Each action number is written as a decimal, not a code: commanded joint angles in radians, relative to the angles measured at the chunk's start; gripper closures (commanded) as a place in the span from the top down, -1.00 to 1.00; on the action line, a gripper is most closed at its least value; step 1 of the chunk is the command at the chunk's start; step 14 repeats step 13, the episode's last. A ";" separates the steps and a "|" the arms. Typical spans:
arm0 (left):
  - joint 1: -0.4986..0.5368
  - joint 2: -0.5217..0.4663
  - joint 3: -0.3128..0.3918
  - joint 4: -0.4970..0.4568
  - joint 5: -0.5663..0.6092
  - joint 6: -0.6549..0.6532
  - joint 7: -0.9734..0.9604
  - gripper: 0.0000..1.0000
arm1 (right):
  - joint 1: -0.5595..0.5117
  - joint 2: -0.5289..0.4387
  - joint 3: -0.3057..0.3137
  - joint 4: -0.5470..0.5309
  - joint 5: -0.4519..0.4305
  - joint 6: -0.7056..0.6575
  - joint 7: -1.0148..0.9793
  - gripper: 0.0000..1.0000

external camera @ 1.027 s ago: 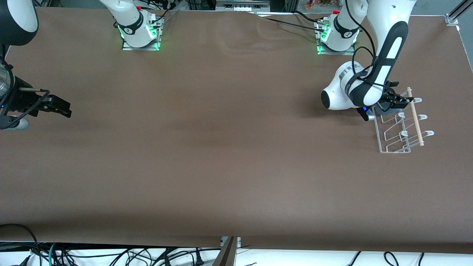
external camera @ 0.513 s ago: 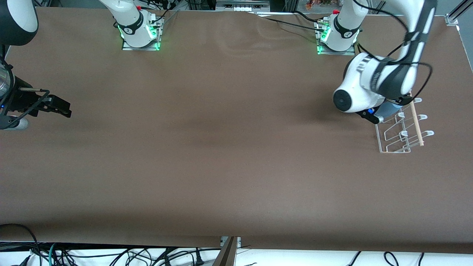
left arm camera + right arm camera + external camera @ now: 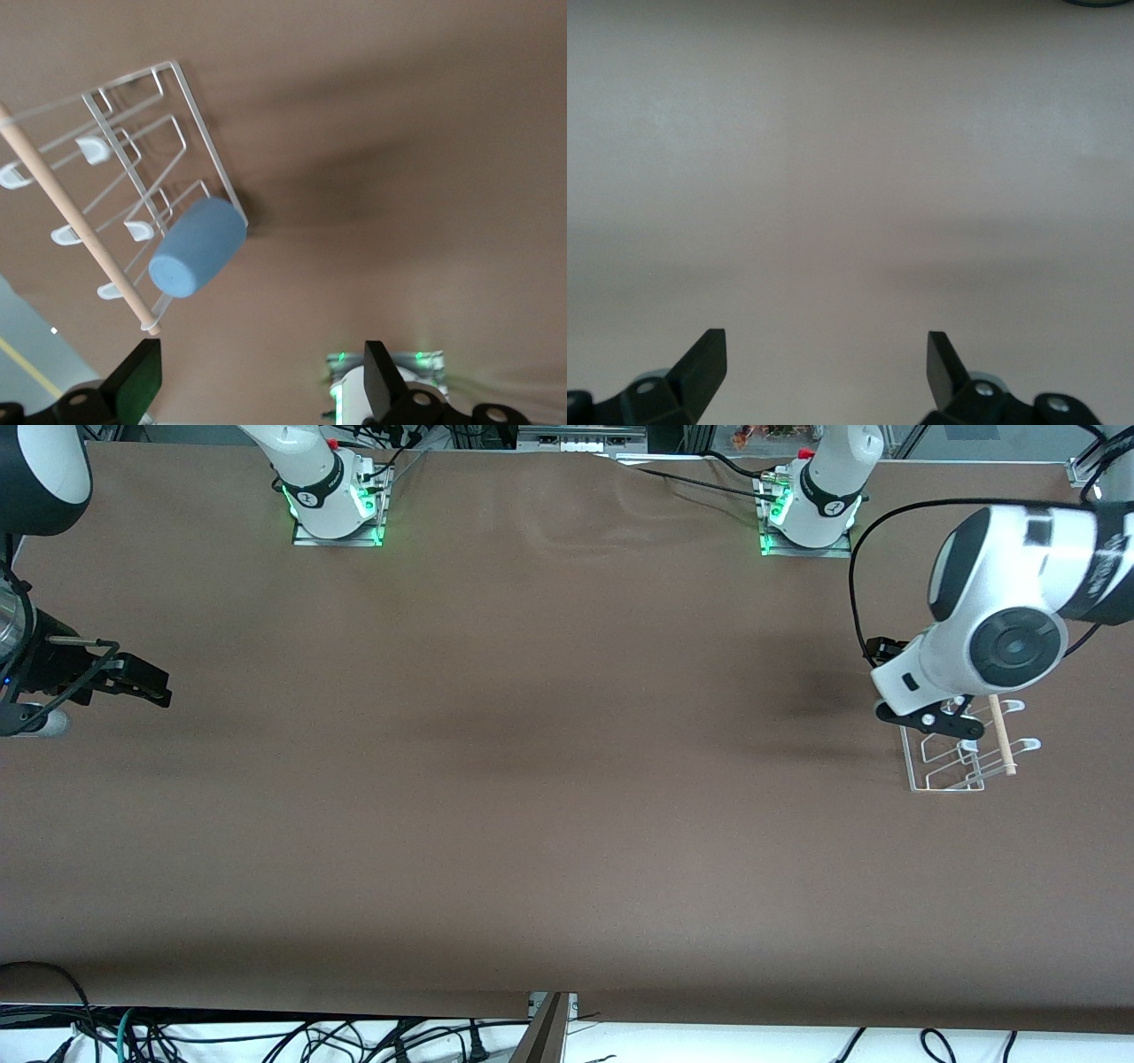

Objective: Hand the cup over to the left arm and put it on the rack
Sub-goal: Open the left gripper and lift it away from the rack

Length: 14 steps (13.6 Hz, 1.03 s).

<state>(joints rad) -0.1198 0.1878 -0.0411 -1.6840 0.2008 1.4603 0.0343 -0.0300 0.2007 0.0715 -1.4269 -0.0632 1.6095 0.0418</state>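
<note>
The light-blue cup (image 3: pixel 197 246) rests tilted on a peg at a corner of the wire rack (image 3: pixel 133 168), just under the wooden dowel (image 3: pixel 75 217). My left gripper (image 3: pixel 257 381) is open and empty, apart from the cup and up over the rack. In the front view the left gripper (image 3: pixel 926 720) hangs over the rack (image 3: pixel 952 771) and the arm's wrist hides the cup. My right gripper (image 3: pixel 146 682) waits open and empty over the right arm's end of the table; it also shows in the right wrist view (image 3: pixel 824 372), with only bare table under it.
The two arm bases (image 3: pixel 337 505) (image 3: pixel 811 509) with green lights stand along the table's back edge. The left arm's base also shows in the left wrist view (image 3: pixel 381 390). Cables hang below the table's front edge (image 3: pixel 266 1036).
The left arm has lifted up and swung away from the rack. The cup stays on the rack, out of the fingers. The right arm has not moved.
</note>
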 commanded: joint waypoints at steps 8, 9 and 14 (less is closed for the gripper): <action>0.157 -0.224 -0.092 -0.038 -0.184 0.228 -0.020 1.00 | -0.011 -0.012 0.007 -0.017 -0.004 0.006 -0.023 1.00; 0.158 -0.252 -0.091 -0.080 -0.184 0.262 -0.020 1.00 | -0.011 -0.012 0.007 -0.017 -0.004 0.006 -0.023 1.00; 0.144 -0.255 -0.066 -0.098 -0.187 0.259 -0.013 1.00 | -0.011 -0.012 0.007 -0.017 -0.004 0.006 -0.023 1.00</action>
